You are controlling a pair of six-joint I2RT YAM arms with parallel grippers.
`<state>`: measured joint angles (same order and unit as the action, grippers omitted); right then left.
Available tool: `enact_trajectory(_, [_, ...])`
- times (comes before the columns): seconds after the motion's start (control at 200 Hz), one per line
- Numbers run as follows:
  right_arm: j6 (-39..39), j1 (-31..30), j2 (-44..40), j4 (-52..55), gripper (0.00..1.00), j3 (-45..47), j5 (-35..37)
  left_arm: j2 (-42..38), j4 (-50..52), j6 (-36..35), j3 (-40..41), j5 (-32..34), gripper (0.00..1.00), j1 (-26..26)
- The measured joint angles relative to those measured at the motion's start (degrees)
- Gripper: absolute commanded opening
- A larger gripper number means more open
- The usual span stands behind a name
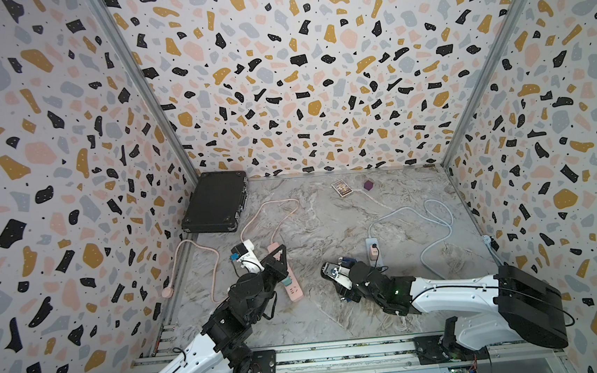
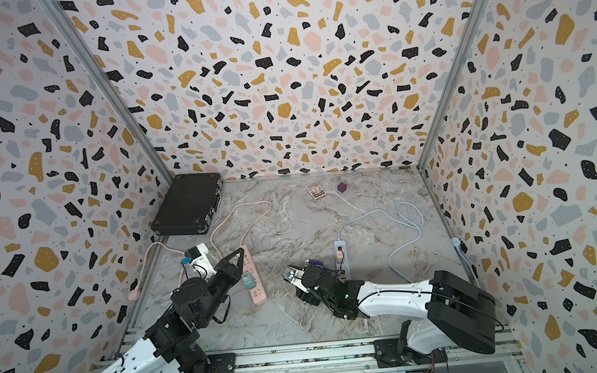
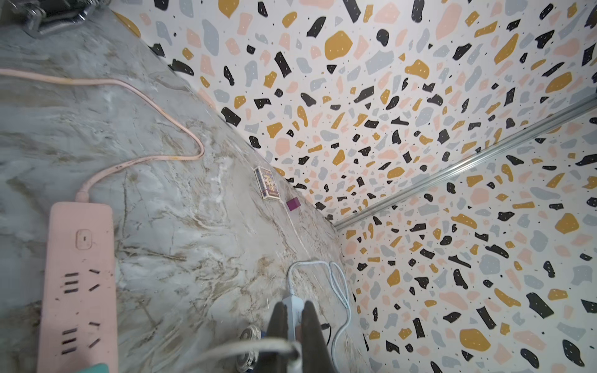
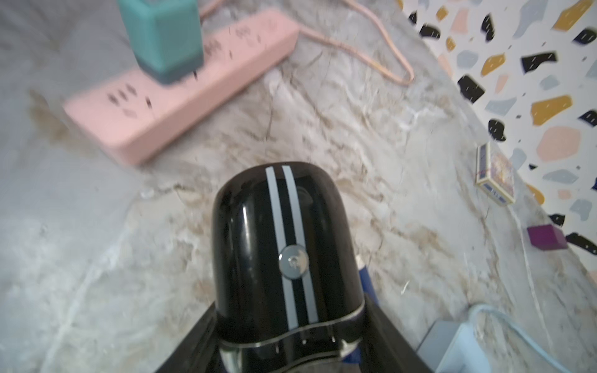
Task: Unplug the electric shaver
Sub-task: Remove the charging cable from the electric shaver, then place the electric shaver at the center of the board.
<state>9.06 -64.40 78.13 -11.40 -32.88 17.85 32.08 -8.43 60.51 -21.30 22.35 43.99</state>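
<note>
Two power strips are lying on the table [image 1: 329, 228]: one pink power strip [image 1: 294, 289] and one white power strip [image 1: 369, 243]. Each is carrying one plug-in block, a teal charger [image 4: 161, 35] on the pink and a pinkish plug [image 1: 374, 251] on the white. Two cords are trailing, one pink cord [image 3: 168, 158] and one pale blue cord [image 1: 386, 215]. One black briefcase [image 1: 216, 203], one card box [image 1: 341, 188], one purple cube [image 1: 368, 185] and one electric shaver [image 4: 284, 245] are showing singly. Two robot arms are reaching in, the left arm [image 1: 194, 356] and the right arm [image 1: 454, 288].

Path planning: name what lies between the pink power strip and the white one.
The right gripper clamped on the electric shaver, in both top views.
</note>
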Motion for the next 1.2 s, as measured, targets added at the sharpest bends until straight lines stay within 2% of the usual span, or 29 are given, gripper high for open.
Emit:
enact_trajectory(0.27, [-0.17,0.00,0.15,3.61,0.15,-0.81,2.47,2.89,1.22,-2.58,-2.27,1.11,0.00,0.00])
enact_trajectory(0.405, [0.98,0.11,3.61,7.61,0.15,-7.45,3.37,5.86,0.94,-3.21,-3.89,-0.20,0.00,0.00])
enact_trajectory(0.536, [1.90,1.73,9.42,8.57,0.15,-14.49,1.36,6.71,0.98,-2.62,-3.74,-2.03,0.00,0.00])
enact_trajectory(0.946, [3.13,9.97,26.25,13.16,0.16,-26.29,-5.99,-1.92,7.54,-1.81,-2.80,-2.36,0.00,0.00])
enact_trajectory(1.201, [2.78,11.63,29.92,15.87,0.19,-31.06,-7.93,-2.67,10.54,-1.79,-2.80,-2.49,0.00,0.00])
